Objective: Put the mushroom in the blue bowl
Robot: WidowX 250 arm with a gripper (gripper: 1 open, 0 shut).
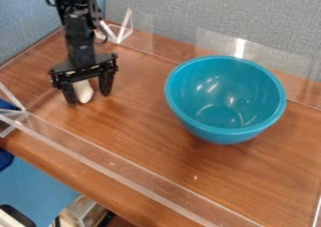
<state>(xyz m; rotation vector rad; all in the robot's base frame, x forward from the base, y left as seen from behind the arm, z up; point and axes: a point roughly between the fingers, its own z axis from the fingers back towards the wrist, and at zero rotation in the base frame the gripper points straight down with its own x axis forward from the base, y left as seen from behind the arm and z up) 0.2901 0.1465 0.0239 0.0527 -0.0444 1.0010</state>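
Gripper [85,86]: pointing down, jaws spread wide, straddling the mushroom [83,93], nothing pinched. Mushroom: lying on the wooden table [138,146], far left. Blue bowl [226,99]: right, well apart, empty. Step: grasp approach. Next move calls for closing on the mushroom, lifting, carrying right over the bowl.

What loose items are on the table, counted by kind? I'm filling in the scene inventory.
Mushroom, cream-white, on the wood between the open claw's fingers: 1
Blue bowl, nothing in it: 1
Total: 2
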